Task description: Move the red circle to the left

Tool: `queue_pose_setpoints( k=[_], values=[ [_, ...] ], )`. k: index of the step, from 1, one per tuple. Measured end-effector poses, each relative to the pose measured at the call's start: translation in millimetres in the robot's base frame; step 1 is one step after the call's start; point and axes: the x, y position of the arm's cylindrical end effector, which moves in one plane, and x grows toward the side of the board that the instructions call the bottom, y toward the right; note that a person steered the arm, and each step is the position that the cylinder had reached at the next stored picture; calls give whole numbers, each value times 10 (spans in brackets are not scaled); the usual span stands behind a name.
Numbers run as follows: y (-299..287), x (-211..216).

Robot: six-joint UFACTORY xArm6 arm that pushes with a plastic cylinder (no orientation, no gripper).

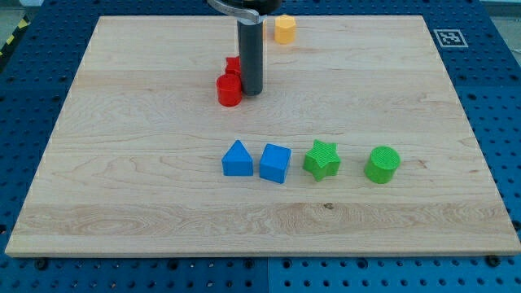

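Observation:
The red circle [229, 90] is a short red cylinder on the wooden board [122, 163], left of centre in the upper half. My tip [251, 91] stands right beside it on its right, touching or nearly touching. A second red block [233, 66] sits just above the circle, partly hidden by the rod, but its points show it is a star.
A yellow hexagonal block [284, 28] sits near the view's top edge, right of the rod. A row lies below the middle: a blue triangle [237, 159], a blue cube [275, 163], a green star [322, 159], a green circle [382, 164].

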Motion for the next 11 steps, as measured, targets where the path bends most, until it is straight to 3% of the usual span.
queue_pose_setpoints(
  k=[2, 6, 8, 9, 11],
  values=[
    [274, 169],
    [-536, 159],
    [498, 190],
    [928, 28],
    [762, -872]
  ],
)
